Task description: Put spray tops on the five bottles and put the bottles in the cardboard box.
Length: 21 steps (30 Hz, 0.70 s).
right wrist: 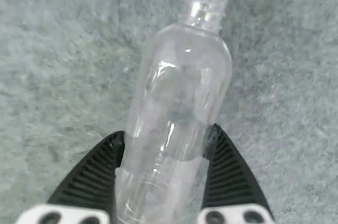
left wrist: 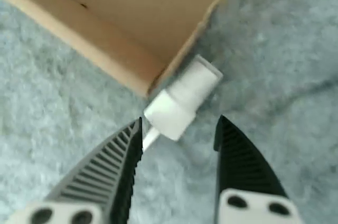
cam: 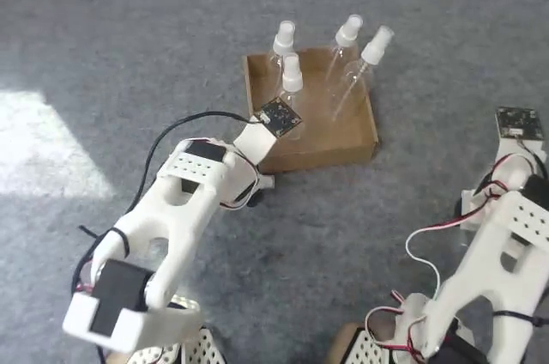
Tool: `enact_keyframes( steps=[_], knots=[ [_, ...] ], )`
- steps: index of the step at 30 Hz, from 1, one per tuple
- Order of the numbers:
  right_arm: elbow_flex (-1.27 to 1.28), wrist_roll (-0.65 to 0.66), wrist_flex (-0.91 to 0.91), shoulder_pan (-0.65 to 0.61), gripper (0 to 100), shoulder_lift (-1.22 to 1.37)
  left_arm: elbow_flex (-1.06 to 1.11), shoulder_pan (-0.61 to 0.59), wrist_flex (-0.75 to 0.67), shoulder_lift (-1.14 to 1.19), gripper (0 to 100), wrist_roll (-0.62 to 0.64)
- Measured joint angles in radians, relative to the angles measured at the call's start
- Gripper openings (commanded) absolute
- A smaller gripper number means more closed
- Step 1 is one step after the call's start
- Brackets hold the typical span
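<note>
A loose white spray top [left wrist: 182,102] lies on the grey carpet against a corner of the cardboard box [left wrist: 105,49]. My left gripper [left wrist: 179,121] is open just short of it, one finger to each side. In the high view that arm's wrist [cam: 279,117] hangs over the front left corner of the box [cam: 322,156]. Several clear bottles with spray tops [cam: 292,81] stand inside the box. My right gripper [right wrist: 166,134] is shut on the lower body of a clear bottle [right wrist: 182,86] whose threaded neck is bare, over the carpet.
Grey carpet [cam: 343,227] covers the whole table. The right arm [cam: 506,235] stands at the right edge, well away from the box. Cables trail from both arm bases near the front edge. Open carpet lies between the two arms.
</note>
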Motion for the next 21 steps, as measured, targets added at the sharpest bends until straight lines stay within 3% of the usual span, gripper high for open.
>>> enact_keyframes(
  steps=[7, 21],
  knots=[
    [0.075, 0.023, -0.074, 0.012, 0.6, 0.0, 0.0, -0.017, -0.1, 0.014, 20, -0.002],
    [0.1, 0.025, -0.11, 0.02, 0.6, 0.0, -0.038, -0.018, -0.104, 0.121, 20, -0.002]
  ],
)
